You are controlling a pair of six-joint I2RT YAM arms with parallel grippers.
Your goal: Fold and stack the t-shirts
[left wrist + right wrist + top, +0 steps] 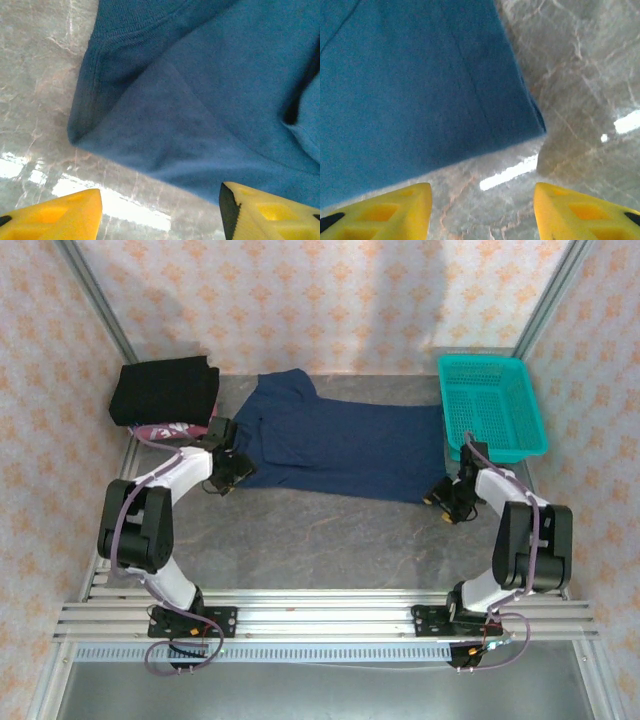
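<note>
Cloth first: the navy tee lies spread flat across the far half of the table, collar end to the left, hem to the right just beside the basket, a plain dark blue face up. One sleeve sticks out toward the far side. In the left wrist view a tee corner with a stitched hem rests on the table. In the right wrist view a square tee corner with straight edges lies flat.

The black tee sits folded at the far left corner. The pink tee peeks out at its near edge.

The left gripper and right gripper each hang low at a near corner of the navy tee, yellow fingers apart, nothing between them.

The table is glossy grey marble-look with light glare. Patterned peach walls close it in; a metal rail runs along the near edge.
</note>
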